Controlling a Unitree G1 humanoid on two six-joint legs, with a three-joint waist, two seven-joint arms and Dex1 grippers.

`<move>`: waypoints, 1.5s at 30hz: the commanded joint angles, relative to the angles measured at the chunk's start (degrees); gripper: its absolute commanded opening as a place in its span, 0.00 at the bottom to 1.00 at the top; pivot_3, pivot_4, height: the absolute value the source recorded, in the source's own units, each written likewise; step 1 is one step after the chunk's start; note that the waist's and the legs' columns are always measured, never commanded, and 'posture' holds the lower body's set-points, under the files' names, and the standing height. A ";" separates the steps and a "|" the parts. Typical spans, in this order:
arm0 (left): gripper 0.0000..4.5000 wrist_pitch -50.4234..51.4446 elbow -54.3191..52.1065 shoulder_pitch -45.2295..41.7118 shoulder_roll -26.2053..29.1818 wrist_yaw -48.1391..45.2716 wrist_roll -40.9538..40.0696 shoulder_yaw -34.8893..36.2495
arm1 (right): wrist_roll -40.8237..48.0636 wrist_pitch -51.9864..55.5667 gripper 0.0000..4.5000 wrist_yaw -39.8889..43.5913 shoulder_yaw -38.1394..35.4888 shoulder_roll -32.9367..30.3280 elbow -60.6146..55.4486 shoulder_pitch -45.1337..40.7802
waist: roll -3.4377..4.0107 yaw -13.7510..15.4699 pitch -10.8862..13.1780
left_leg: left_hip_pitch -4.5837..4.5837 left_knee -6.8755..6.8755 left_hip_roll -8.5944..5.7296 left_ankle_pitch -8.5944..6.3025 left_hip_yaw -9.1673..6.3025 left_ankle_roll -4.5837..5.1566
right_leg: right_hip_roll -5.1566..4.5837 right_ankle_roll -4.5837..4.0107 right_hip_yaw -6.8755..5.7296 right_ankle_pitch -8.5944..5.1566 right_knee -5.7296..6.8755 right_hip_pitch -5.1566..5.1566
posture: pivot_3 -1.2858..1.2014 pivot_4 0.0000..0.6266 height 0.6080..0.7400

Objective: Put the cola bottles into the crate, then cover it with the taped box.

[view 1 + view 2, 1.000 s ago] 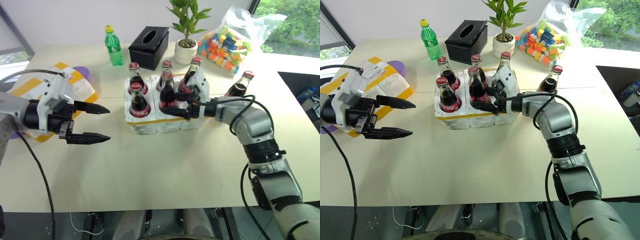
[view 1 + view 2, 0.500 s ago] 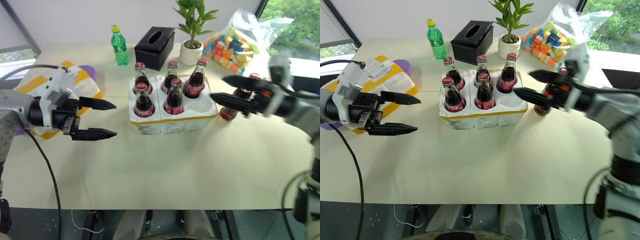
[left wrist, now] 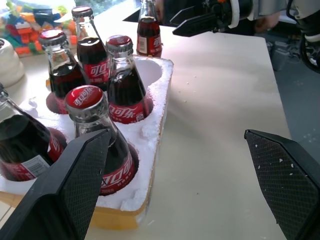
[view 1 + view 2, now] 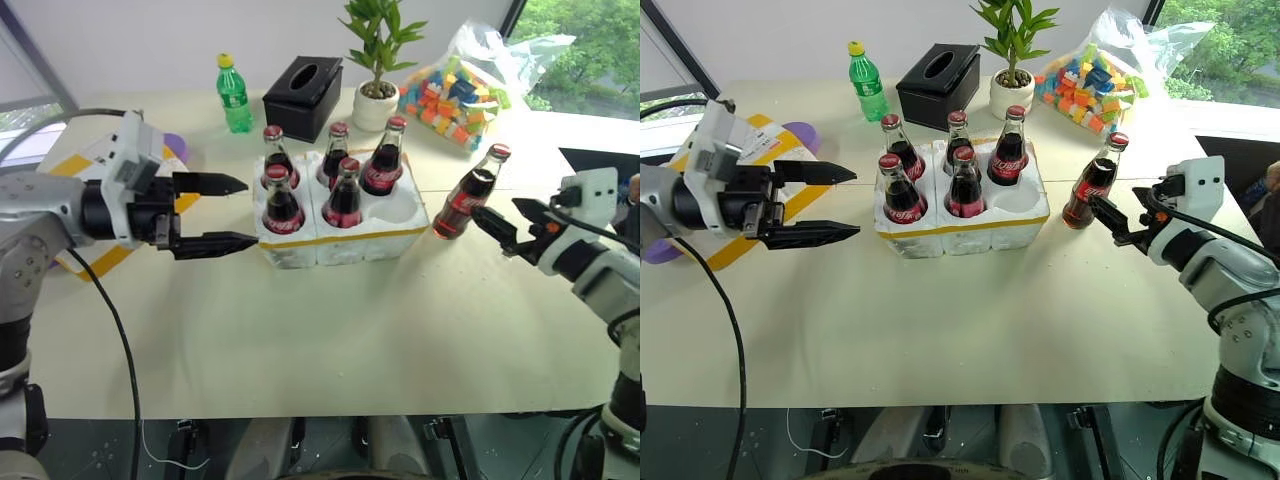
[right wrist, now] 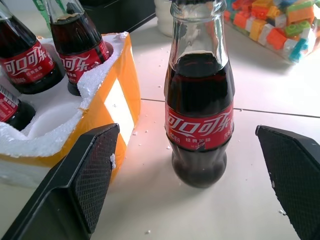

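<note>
While five cola bottles (image 4: 344, 192) fill the crate (image 4: 340, 240) mid-frame, one bottle (image 4: 468, 193) stands right; both grippers' jaws spread, empty.

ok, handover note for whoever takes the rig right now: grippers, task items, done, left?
Left gripper: open, empty, just left of the crate.
Right gripper: open, empty, aimed at the sixth cola bottle, not yet touching it.
Done: five cola bottles seated in the crate; its front-right well is empty.
Sixth bottle stands upright on the table, right of the crate.
Taped box lies far left, behind the left gripper.
Left: grasp the sixth bottle, seat it, then cover the crate with the taped box.
</note>
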 commanded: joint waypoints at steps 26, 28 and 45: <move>1.00 -0.88 -2.40 1.67 1.66 0.38 -1.33 3.41 | -7.34 -20.35 0.63 5.49 9.04 4.33 21.48 -12.35 | 0.05 -0.65 0.03 | 0.01 -0.08 0.00 0.03 0.00 -0.06 | 0.04 0.00 -0.05 0.00 0.02 -0.05 | 0.52 0.24 0.94; 1.00 -0.92 -2.50 1.98 1.58 0.41 -1.37 3.57 | -5.06 -19.88 0.63 5.44 7.23 4.10 18.53 -13.69 | 0.08 -0.93 0.05 | 0.00 -0.10 -0.01 0.04 0.00 -0.06 | 0.04 0.00 -0.05 0.00 0.03 -0.07 | 0.52 0.24 0.94; 1.00 -1.57 -2.72 2.59 0.90 1.30 -1.04 3.55 | 7.54 -10.20 0.63 7.95 14.81 6.13 7.50 -19.69 | 0.10 -1.16 0.07 | 0.05 -0.43 -0.03 0.10 -0.01 -0.14 | 0.00 -0.04 -0.01 -0.02 0.00 -0.16 | 0.52 0.24 0.94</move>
